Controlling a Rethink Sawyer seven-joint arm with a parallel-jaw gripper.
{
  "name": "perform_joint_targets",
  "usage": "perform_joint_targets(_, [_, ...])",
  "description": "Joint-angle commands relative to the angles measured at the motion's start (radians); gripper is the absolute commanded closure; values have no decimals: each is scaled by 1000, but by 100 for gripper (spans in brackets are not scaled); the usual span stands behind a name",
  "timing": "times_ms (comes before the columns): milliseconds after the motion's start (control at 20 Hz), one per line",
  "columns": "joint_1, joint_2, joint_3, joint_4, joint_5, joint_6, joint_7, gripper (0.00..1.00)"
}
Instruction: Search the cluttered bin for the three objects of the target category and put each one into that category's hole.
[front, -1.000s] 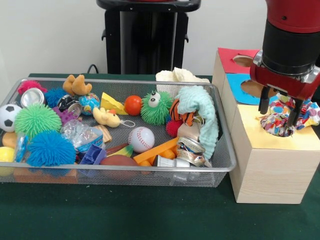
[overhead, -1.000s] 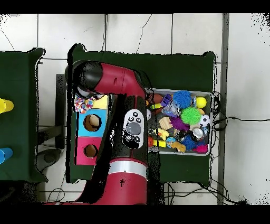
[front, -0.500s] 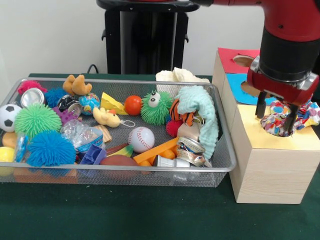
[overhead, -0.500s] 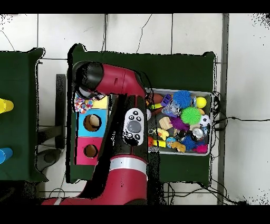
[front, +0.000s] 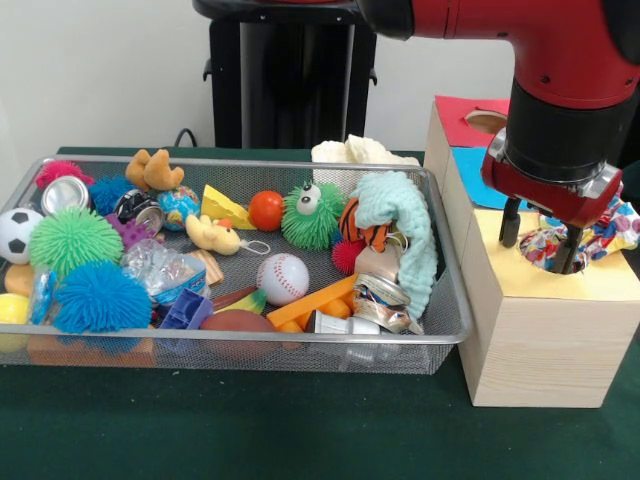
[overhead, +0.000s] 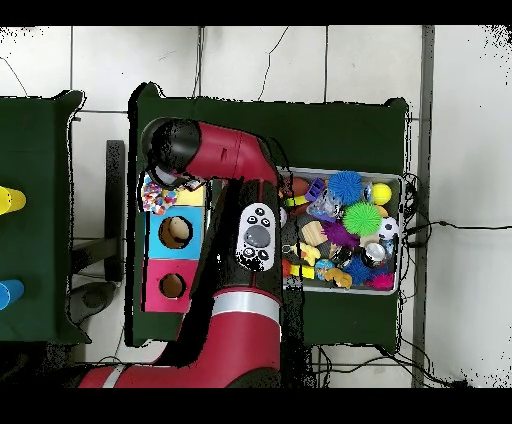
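A multicoloured patterned cloth (front: 590, 235) lies bunched on the yellow panel (front: 530, 280) of the wooden box, over its hole; the overhead view shows the cloth (overhead: 155, 197) at the box's end. My gripper (front: 539, 255) hangs open just above the yellow panel, at the cloth, and holds nothing. In the overhead view the arm (overhead: 215, 155) covers the gripper. A mint green cloth (front: 405, 225) drapes over toys at the right end of the wire bin (front: 240, 340). A white cloth (front: 360, 152) lies behind the bin.
The box also has a blue panel (front: 478, 185) and a red panel (front: 455, 115), each with a round hole. The bin (overhead: 400, 235) holds spiky balls, a baseball (front: 283, 277), crushed cans, a soccer ball (front: 15, 232) and plush toys.
My gripper has come down a little, still at the patterned cloth, which stays on the yellow panel. The bin's contents have not moved.
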Motion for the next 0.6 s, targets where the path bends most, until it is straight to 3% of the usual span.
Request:
perform_joint_targets(50, [-25, 56, 65, 66, -24, 4, 72, 0])
perform_joint_targets(300, [-25, 85, 65, 30, -29, 9, 74, 0])
perform_joint_targets(400, [-25, 82, 72, 53, -23, -18, 74, 0])
perform_joint_targets(600, [-25, 8, 60, 60, -20, 90, 69, 0])
